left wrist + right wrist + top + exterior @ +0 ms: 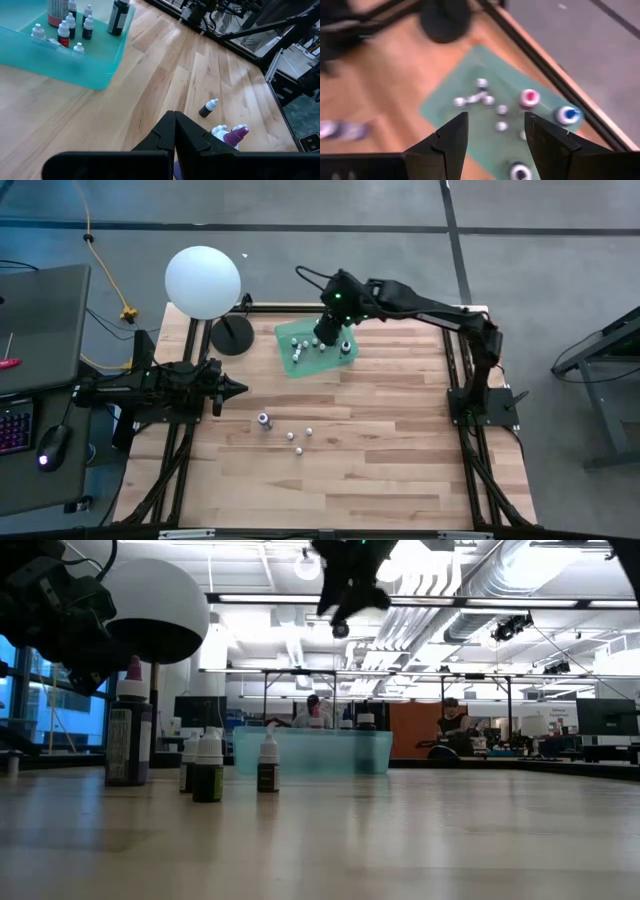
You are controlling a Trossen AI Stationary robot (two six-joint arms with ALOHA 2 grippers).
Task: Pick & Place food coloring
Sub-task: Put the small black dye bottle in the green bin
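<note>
Four bottles (290,434) wait mid-desk (380,450) as the right end effector (325,338), fingers spread and empty, hovers above the green tray (290,362); returning for another seems next.

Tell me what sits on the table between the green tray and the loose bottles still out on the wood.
Nothing: in the high view, only bare wood lies between the green tray and the loose bottles. The left wrist view shows the same empty stretch.
</note>
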